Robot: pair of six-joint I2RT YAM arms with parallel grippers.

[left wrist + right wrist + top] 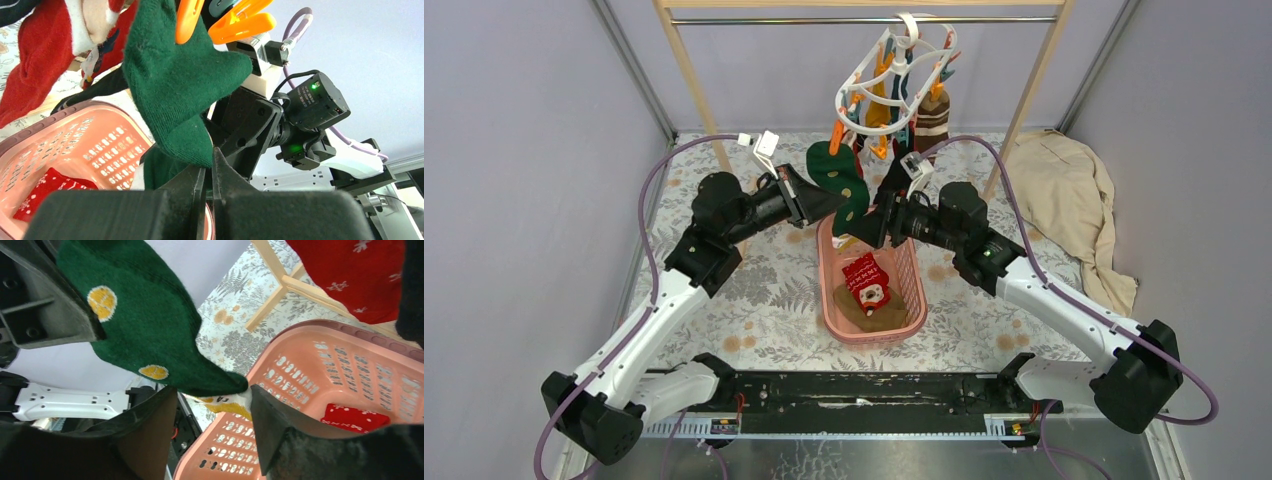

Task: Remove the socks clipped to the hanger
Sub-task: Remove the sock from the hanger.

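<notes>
Left gripper [209,162], fingers pressed together, pinches the middle of the green sock [175,85] below an orange clip [187,20]. Right gripper [211,390], fingers spread, straddles its toe above a pink basket [310,370]. Overhead, the white hanger [900,70] holds more socks [932,118].

A lab booth: plain grey walls [514,150] and metal frame posts [631,65].
</notes>
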